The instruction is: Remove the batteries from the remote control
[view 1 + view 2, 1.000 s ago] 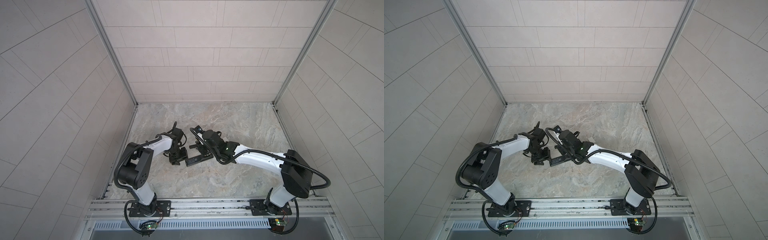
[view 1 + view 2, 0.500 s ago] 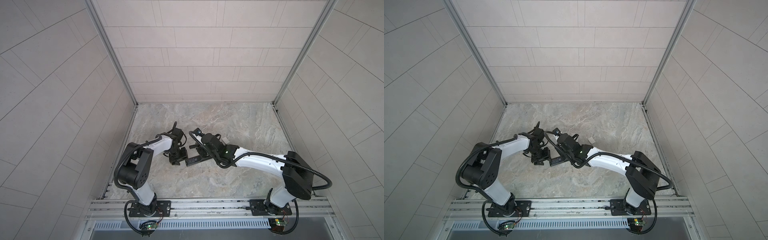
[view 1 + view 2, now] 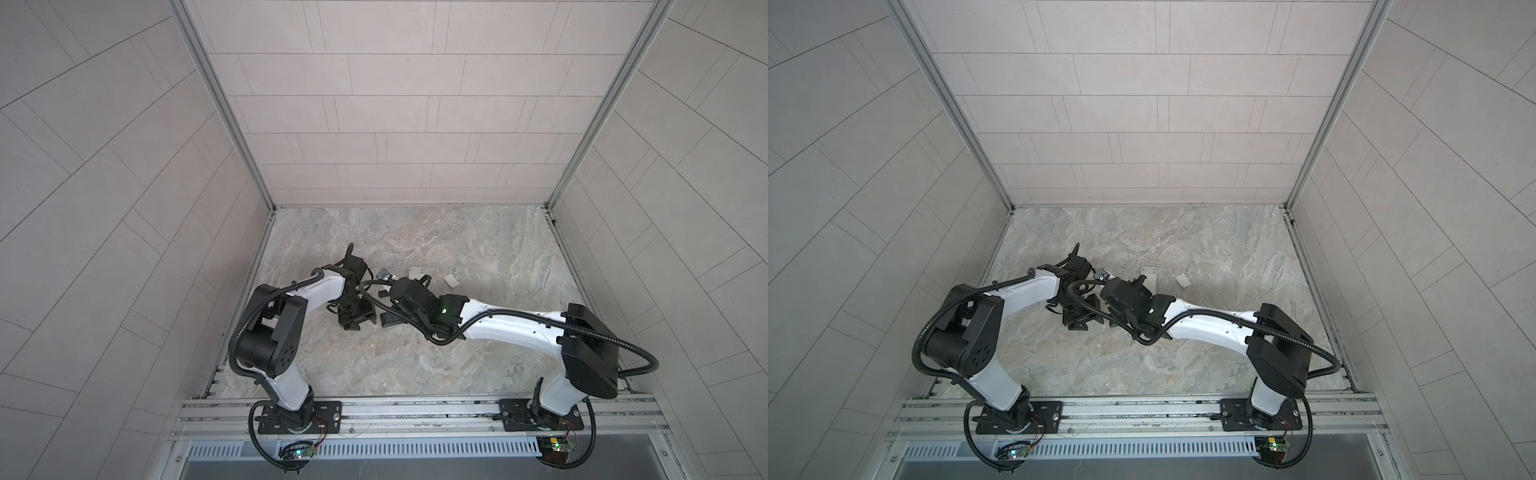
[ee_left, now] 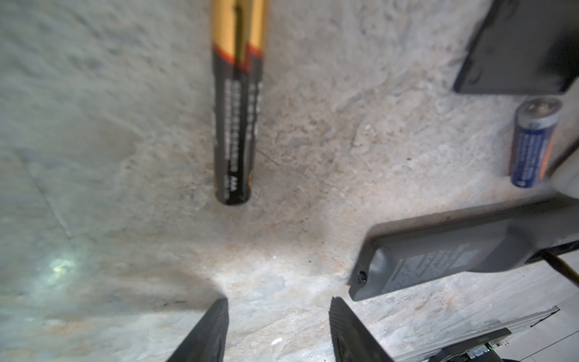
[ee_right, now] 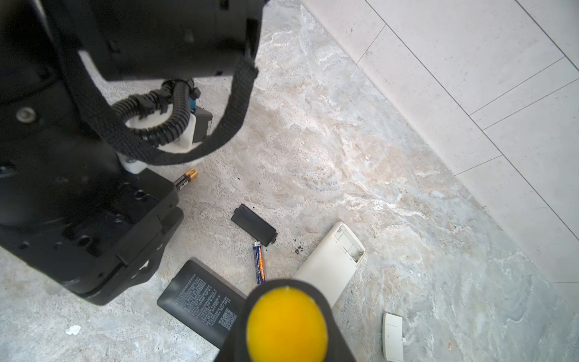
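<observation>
Left pincer (image 4: 279,302): I'm seeing it parted, empty.
Battery (image 4: 235,125): smooth black cylinder, gold band (lying on marbled floor (image 4: 94,125)).
Right pincer (image 3: 401,309): gripping yellow-capped screwdriver (image 5: 286,322).

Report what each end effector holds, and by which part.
Left end effector: nothing, jaws open. Right end effector: the screwdriver, apparently by its black-and-yellow handle; the contact is hidden.

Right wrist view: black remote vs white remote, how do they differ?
The black remote shows a printed label with a square code; the white remote shows an open, empty battery bay. The screwdriver handle hides part of the black remote and part of the white remote. Both lie back up on the floor.
</observation>
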Robot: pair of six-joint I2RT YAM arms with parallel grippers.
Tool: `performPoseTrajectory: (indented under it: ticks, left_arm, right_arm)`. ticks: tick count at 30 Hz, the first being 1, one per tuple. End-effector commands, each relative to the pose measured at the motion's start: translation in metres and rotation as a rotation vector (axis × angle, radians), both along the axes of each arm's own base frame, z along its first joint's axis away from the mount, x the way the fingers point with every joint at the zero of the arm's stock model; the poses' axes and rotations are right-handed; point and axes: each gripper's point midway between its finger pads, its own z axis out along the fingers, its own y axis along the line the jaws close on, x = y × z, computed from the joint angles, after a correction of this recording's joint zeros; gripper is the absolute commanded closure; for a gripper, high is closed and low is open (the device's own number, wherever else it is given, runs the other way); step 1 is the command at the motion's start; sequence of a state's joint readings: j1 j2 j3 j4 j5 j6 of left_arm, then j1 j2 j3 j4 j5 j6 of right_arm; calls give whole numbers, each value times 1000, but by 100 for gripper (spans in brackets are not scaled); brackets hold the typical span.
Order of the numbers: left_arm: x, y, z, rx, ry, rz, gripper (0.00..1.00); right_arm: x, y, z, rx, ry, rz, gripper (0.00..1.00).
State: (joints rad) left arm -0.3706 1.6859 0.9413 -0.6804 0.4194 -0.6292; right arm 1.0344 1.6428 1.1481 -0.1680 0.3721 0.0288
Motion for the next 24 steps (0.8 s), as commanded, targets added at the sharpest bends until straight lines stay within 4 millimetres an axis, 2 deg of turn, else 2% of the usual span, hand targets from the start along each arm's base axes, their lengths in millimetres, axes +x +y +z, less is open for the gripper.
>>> performPoseTrajectory:
  ticks: [1, 4, 8, 13, 17, 19, 22, 24]
  left_arm:
    - [-9, 4, -19, 21, -2, -26, 41]
    - [-1, 4, -2, 14, -77, -45, 39]
    - [2, 0, 4, -5, -93, -64, 38]
    - [17, -7, 26, -44, -208, -81, 39]
    - [24, -6, 43, -21, -267, -174, 38]
    - [28, -9, 49, -13, -266, -219, 38]
    - [36, -25, 57, -11, -287, -303, 36]
    - [39, -39, 59, 6, -287, -384, 30]
  right_arm:
    - [1, 0, 1, -38, -16, -1, 100]
    - [1, -2, 3, -27, -22, -6, 100]
    - [1, -1, 5, 2, -24, -9, 100]
    - [4, -4, 38, 162, -32, -29, 100]
    - [16, -26, 65, 265, -18, -98, 100]
    - [21, -41, 72, 282, 4, -144, 100]
    - [23, -69, 67, 279, 52, -226, 100]
    - [20, -85, 59, 269, 70, -260, 100]
